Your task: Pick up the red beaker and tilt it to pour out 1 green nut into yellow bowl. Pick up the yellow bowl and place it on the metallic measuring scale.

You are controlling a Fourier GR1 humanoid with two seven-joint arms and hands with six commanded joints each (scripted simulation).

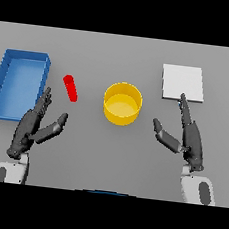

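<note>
The red beaker (pixel 70 88) stood just above-right of my open left hand (pixel 33 126); my right hand (pixel 186 136) rested open at lower right.

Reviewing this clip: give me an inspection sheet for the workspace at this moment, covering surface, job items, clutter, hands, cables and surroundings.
Surface: grey table, flat, no spills seen.
Job's things: red beaker stands on the table left of centre, untouched; whether a nut is inside cannot be told. Yellow bowl stands upright at centre, looks empty. Metallic measuring scale, a pale square plate at the far right, has nothing on it.
Clutter: blue bin at the far left, nothing visible inside.
Hands: left hand open, just below and left of the beaker, apart from it. Right hand open, right of the bowl, fingertips reaching the scale's near edge.
Cables: nothing seen.
Surroundings: nothing seen beyond the table.
</note>
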